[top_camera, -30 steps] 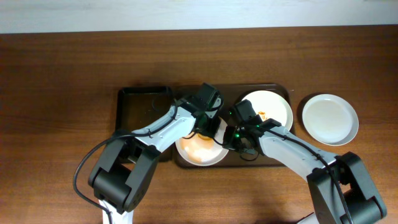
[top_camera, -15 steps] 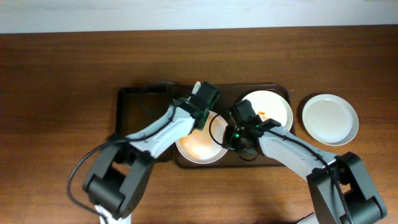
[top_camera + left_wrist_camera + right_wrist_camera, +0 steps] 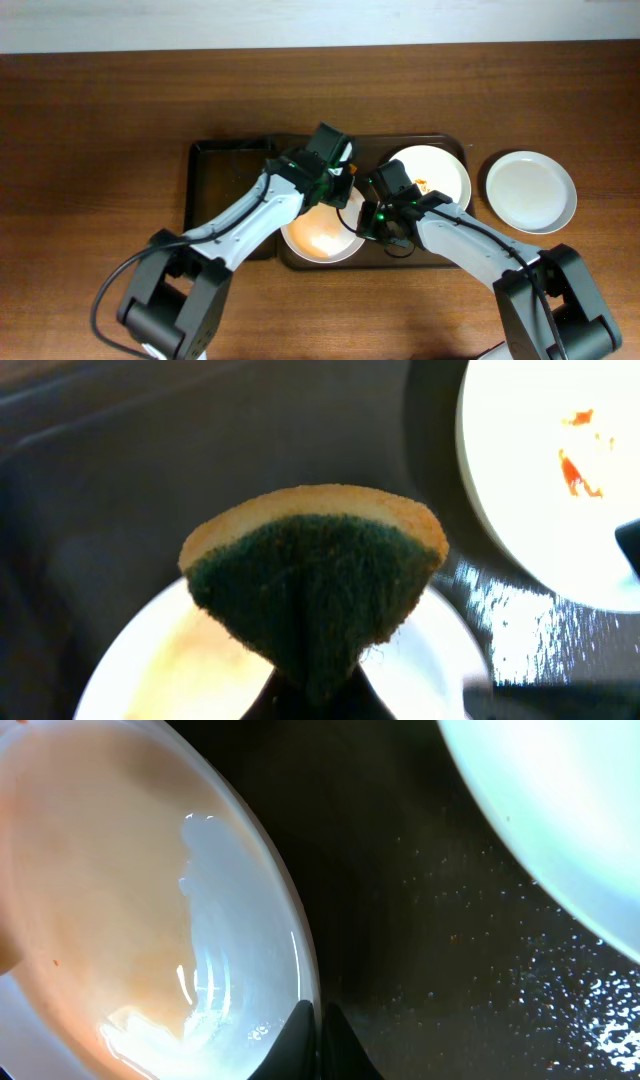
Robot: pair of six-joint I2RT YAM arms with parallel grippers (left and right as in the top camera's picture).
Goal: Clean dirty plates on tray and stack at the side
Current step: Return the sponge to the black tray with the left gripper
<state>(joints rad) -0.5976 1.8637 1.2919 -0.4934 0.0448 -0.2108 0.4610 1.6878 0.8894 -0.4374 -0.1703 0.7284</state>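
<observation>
My left gripper point(image 3: 315, 685) is shut on a folded sponge point(image 3: 315, 575), green scouring side out with a yellow edge, held above the far rim of a white plate point(image 3: 320, 238) with an orange smear, at the tray's front middle. In the overhead view the left gripper point(image 3: 335, 183) hovers over that plate's back edge. My right gripper point(image 3: 318, 1020) is shut on this plate's right rim point(image 3: 290, 920); it also shows in the overhead view point(image 3: 368, 222). A second white plate point(image 3: 440, 175) with red stains point(image 3: 578, 455) lies in the tray's right part.
The dark tray point(image 3: 225, 170) sits mid-table, its left half bare. A clean white plate point(image 3: 530, 192) rests on the wooden table right of the tray. Wet droplets speckle the tray floor point(image 3: 430, 960) between the two plates.
My left gripper has lifted the sponge off the smeared plate and moved it toward the tray's back. The right gripper has stayed on the plate's rim.
</observation>
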